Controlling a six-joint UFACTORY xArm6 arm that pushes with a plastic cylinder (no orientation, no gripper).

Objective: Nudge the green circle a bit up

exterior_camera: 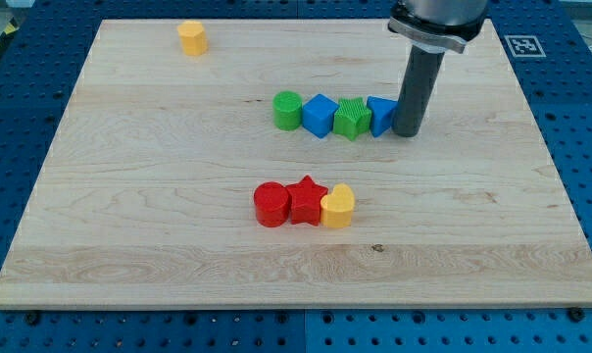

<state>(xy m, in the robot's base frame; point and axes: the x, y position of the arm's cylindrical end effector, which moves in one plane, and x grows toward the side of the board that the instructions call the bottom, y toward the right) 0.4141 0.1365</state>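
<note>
The green circle [288, 111] stands at the left end of a row in the board's upper middle. To its right come a blue block [319, 115], a green star-like block [351, 119] and another blue block [380, 115]. My tip [407, 132] rests on the board at the right end of this row, touching or nearly touching the second blue block, far to the right of the green circle.
A red circle [271, 205], a red star [306, 201] and a yellow block [338, 207] sit in a row below the middle. A yellow block [192, 37] stands near the top left. The wooden board [129, 226] lies on a blue perforated table.
</note>
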